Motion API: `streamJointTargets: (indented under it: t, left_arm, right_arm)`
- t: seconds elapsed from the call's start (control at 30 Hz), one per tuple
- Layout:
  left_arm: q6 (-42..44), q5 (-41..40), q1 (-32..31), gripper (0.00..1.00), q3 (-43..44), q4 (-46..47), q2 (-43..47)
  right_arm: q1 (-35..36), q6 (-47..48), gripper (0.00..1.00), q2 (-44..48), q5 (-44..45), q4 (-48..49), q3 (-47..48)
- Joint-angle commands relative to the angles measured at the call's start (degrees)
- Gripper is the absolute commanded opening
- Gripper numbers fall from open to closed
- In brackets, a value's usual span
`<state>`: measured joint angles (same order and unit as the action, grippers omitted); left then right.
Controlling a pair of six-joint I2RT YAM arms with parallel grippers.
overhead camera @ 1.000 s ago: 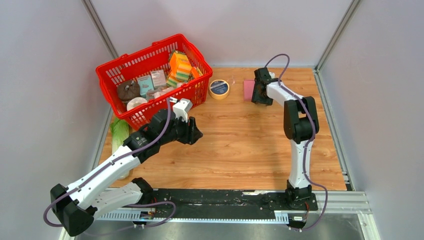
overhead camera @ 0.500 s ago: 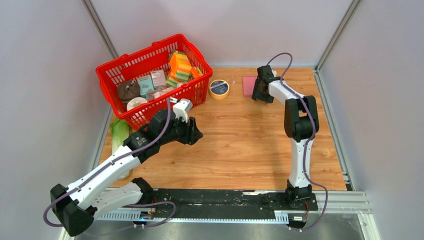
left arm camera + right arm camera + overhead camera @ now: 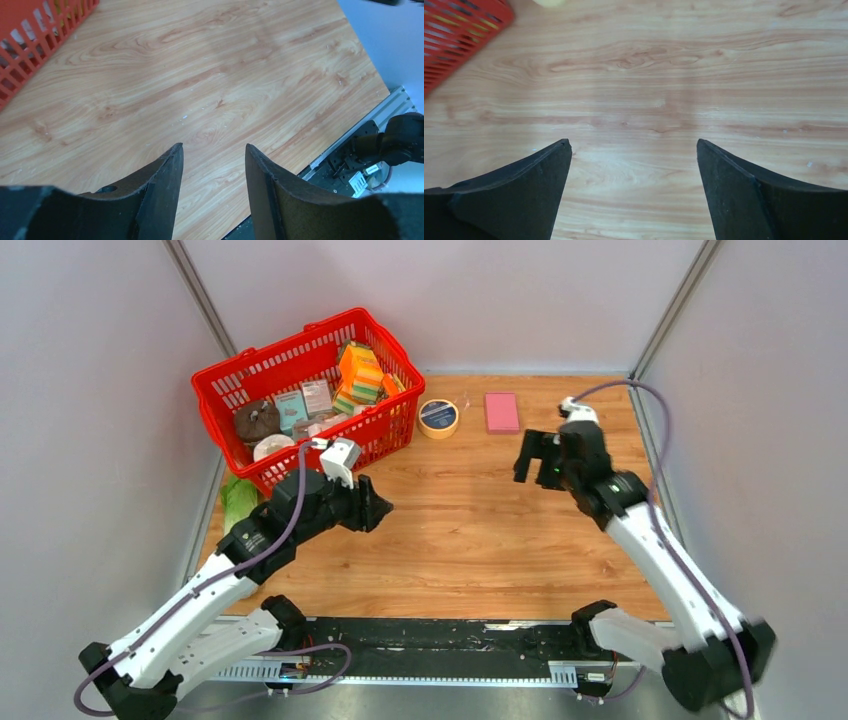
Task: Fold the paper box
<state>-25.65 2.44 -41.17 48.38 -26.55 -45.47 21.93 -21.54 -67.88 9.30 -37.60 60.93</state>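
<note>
Paper box [image 3: 502,412]: slim pink matte card rectangle, lying flat at the far edge of the wood-grain table [image 3: 480,530], near the tape roll [image 3: 438,417]. My right gripper [image 3: 634,145] is spread wide, empty, and apart from it. My left gripper [image 3: 214,147] is parted and empty.

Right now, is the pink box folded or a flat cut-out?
Folded, it seems: the box is a plain slim rectangle with no flaps or notches showing, lying flat on the table. Whether its ends are tucked shut: cannot tell.

Table [image 3: 480,530]: basket [image 3: 396,432]; tape [image 3: 438,417]; paper box [image 3: 501,412]
</note>
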Motion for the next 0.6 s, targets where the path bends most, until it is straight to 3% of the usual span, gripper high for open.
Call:
streamJointTargets:
  t: [0.0,0.17,0.33,0.43,0.57]
  left_arm:
    - [0.6,-2.26,0.21,0.57,3.29,-2.54,4.25]
    - [4.37,-6.29,0.21,0.59,9.17,-4.91,8.38]
    - [13.23,-10.69,0.21,0.66,29.54,-13.26,8.21]
    - [14.57,-10.88,0.12,0.67,41.59,-17.92,5.75]
    - [13.17,-9.64,0.21,0.68,46.45,-19.68,5.31]
  right_arm:
    - [-0.75,2.37,1.0,17.31,0.28,-5.36,-0.47]
    - [-0.84,7.9,1.0,29.99,1.41,-10.11,10.68]
    - [-0.84,10.81,1.0,28.42,3.27,-19.16,35.15]
    - [-0.84,12.31,1.0,27.1,2.57,-22.68,44.94]
    - [-0.66,14.15,1.0,26.66,-4.28,-25.31,48.31]
